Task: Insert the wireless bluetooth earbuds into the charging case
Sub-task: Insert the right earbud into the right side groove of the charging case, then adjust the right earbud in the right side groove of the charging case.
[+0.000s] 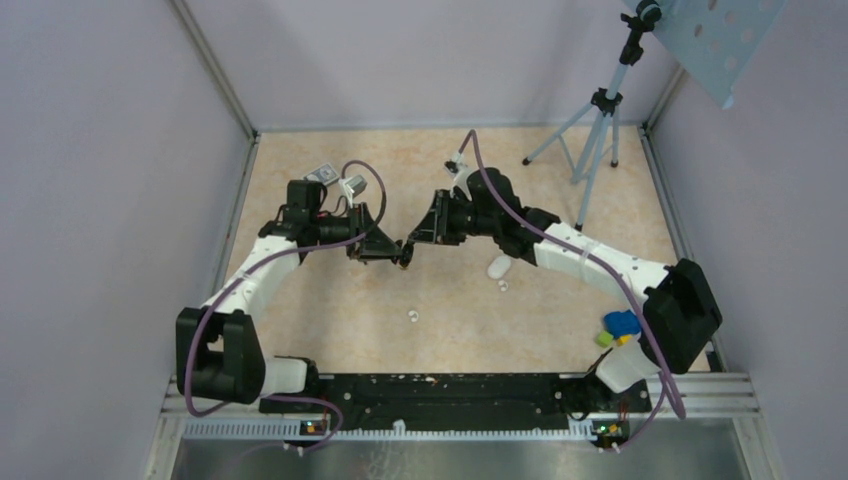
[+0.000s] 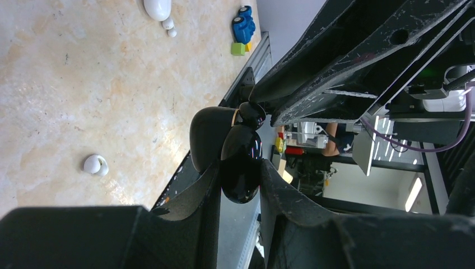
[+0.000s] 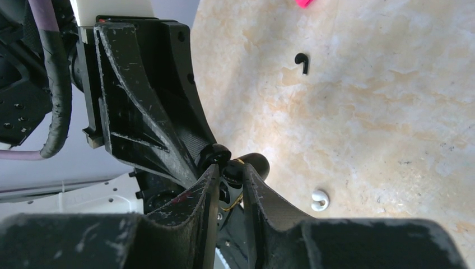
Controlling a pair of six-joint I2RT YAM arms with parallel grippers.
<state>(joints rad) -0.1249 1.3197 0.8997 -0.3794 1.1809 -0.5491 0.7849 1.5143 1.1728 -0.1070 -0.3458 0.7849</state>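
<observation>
Zero buds are home yet, as far as I can see. Both of the tiny white rounded plastic earbuds (image 1: pixel 413 317) are lying out on the beige marbled tabletop (image 1: pixel 330 330). One sits alone, down from the two meeting claws and back toward the near edge. The second bud (image 1: pixel 503 286) is off on the right claw's side, just beside the small smooth white pill-shaped plastic charging case (image 1: pixel 498 266). The case lies on the table too, near the right claw but not touched by it (can't tell from here whether it's open or closed).

You've got both hands busy with the black charging case. Your left claw (image 2: pixel 240 179) is nearly closed, pinching a glossy black rounded plastic piece (image 2: pixel 241 151) up off the table. Your right claw (image 3: pixel 230 176) comes in tip to tip against it, jaws also narrowed onto a small black part of what looks like the same piece, next to a gold ring (image 2: pixel 236 115).

My read is that the real job is under way. You'd need to keep the black case in your left claw and seat the black buds in it with your right, opening the case first if it's closed.
</observation>
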